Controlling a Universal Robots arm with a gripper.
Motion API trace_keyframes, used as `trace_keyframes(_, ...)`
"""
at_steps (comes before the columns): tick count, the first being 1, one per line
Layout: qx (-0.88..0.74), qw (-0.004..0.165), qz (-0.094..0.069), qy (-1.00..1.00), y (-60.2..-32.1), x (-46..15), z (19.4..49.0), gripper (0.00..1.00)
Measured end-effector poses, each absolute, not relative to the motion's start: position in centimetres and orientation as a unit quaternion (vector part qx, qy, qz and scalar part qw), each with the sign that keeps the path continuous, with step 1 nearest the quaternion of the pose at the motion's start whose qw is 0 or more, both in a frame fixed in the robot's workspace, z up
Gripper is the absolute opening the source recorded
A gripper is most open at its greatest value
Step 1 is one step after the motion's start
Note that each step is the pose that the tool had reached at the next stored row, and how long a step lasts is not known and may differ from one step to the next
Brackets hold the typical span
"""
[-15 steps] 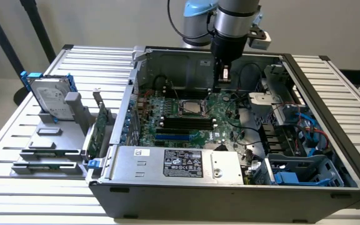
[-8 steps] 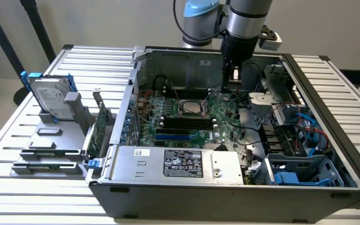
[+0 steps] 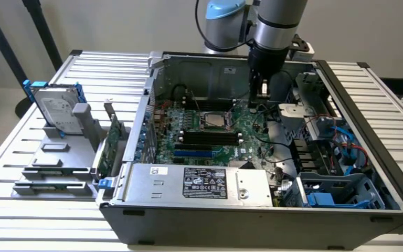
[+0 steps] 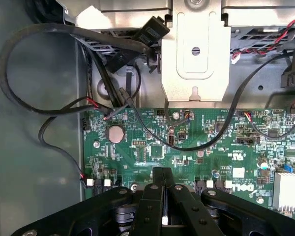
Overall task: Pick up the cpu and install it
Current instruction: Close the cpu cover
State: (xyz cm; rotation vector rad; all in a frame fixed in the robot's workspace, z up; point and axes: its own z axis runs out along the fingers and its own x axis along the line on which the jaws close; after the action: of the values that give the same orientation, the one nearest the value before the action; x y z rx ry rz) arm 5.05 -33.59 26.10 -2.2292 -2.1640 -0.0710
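Roughly: gripper [image 3: 261,101] low over motherboard [image 4: 187,147], on the exterior view's right of socket [image 3: 215,119]; fingers [image 4: 152,206] together; cannot tell where cpu sits, maybe in socket; risk: fingers snagging black cable [image 4: 206,142], scraping board parts.

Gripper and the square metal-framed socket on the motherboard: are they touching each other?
Apart. In the exterior view the gripper hangs toward that view's right of the socket, with green motherboard showing between them.

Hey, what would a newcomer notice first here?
An open computer case sits on the slatted table, the robot arm reaching down into it with its gripper over the green motherboard. At the exterior view's left, a silver hard drive with blue rails stands in a grey holder.
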Motion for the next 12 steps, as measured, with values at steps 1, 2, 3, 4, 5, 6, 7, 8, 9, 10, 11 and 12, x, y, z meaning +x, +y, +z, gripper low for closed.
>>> trace_keyframes(1, -0.716, 0.017, -0.023, -0.697, -33.57, 5.05, 25.92, 0.11)
trace_keyframes(2, -0.715, 0.018, -0.023, -0.699, -33.55, 5.05, 25.76, 0.11)
trace_keyframes(3, -0.714, 0.018, -0.023, -0.700, -33.54, 5.04, 25.61, 0.11)
trace_keyframes(4, -0.712, 0.018, -0.024, -0.701, -33.52, 5.03, 25.48, 0.11)
trace_keyframes(5, -0.711, 0.019, -0.024, -0.702, -33.51, 5.01, 25.36, 0.11)
trace_keyframes(6, -0.710, 0.019, -0.025, -0.704, -33.50, 5.00, 25.27, 0.11)
trace_keyframes(7, -0.709, 0.020, -0.025, -0.705, -33.50, 5.00, 25.24, 0.11)
trace_keyframes(8, -0.708, 0.023, -0.023, -0.706, -33.50, 5.00, 25.23, 0.11)
trace_keyframes(9, -0.707, 0.028, -0.018, -0.706, -33.49, 5.00, 25.23, 0.11)
trace_keyframes(10, -0.706, 0.033, -0.012, -0.707, -33.48, 5.00, 25.23, 0.11)
trace_keyframes(11, -0.706, 0.039, -0.006, -0.708, -33.48, 5.00, 25.23, 0.11)
trace_keyframes(12, -0.705, 0.045, 0.000, -0.708, -33.48, 5.00, 25.23, 0.11)
